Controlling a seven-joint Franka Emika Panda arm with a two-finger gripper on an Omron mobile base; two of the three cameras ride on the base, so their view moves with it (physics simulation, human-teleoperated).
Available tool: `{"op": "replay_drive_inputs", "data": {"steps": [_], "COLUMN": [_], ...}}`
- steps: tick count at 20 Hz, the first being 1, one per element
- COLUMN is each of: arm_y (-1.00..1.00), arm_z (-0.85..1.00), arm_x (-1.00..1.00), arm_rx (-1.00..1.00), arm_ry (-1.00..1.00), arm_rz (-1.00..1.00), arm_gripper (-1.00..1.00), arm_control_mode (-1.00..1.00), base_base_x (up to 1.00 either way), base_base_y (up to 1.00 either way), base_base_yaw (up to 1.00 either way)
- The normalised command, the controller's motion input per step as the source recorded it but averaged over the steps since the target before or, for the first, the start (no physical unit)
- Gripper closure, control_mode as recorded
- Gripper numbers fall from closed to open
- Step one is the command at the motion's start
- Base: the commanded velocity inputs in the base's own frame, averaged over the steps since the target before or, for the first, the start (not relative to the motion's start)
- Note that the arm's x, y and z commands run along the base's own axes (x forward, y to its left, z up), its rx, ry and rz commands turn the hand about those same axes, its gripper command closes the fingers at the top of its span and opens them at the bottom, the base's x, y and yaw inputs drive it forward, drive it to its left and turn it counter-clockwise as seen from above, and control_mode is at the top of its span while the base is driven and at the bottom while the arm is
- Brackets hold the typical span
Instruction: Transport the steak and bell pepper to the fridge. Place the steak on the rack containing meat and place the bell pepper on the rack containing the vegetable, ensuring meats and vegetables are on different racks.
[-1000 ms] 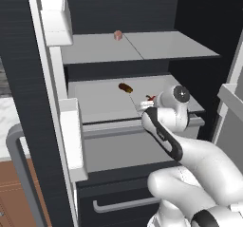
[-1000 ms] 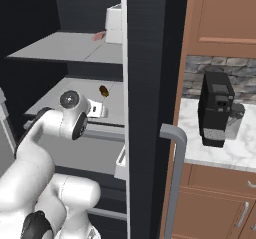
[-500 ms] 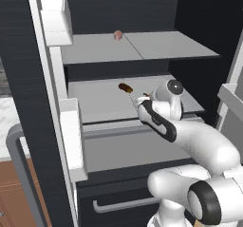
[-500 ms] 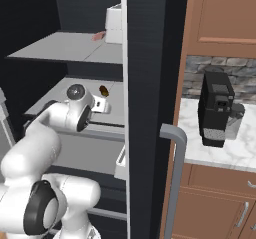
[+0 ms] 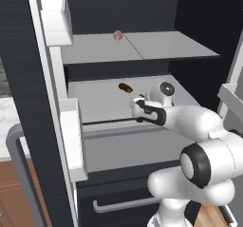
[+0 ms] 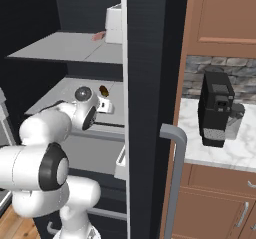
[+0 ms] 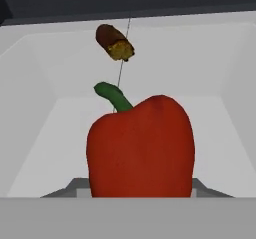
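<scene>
The white jointed arm (image 5: 199,126) is reaching forward from its base into the tall black fridge (image 5: 28,69), its forearm lying nearly level just above the fridge's lower pale grey shelf (image 5: 99,102). The tool (image 5: 135,103) is pointing toward the fridge's back wall, its jaws clamping the glossy red bell pepper (image 7: 141,148), which is sitting stem-up between them.

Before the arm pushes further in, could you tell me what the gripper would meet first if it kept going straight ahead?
Holding the pepper, the gripper points along the lower shelf toward the brown-and-yellow vegetable. That would probably be met first, then the fridge's back wall; depth is unclear.
</scene>
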Motion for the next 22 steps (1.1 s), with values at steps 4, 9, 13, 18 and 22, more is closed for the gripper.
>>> {"op": "replay_drive_inputs", "data": {"steps": [4, 9, 13, 18, 22], "arm_y": [0.0, 0.0, 0.0, 0.0, 0.0], "arm_z": [-0.23, -0.21, -0.16, -0.11, -0.18], "arm_x": [0.45, 0.45, 0.46, 0.53, 0.44], "arm_rx": [0.0, 0.0, 0.0, 0.0, 0.0], "arm_ry": [0.0, 0.0, 0.0, 0.0, 0.0], "arm_rz": [0.0, 0.0, 0.0, 0.0, 0.0], "arm_gripper": [1.0, 1.0, 1.0, 1.0, -1.0], "arm_control_mode": [-1.0, -1.0, -1.0, -1.0, -1.0], "base_base_x": [0.0, 0.0, 0.0, 0.0, 0.0], "base_base_y": [0.0, 0.0, 0.0, 0.0, 0.0], "base_base_yaw": [0.0, 0.0, 0.0, 0.0, 0.0]}}
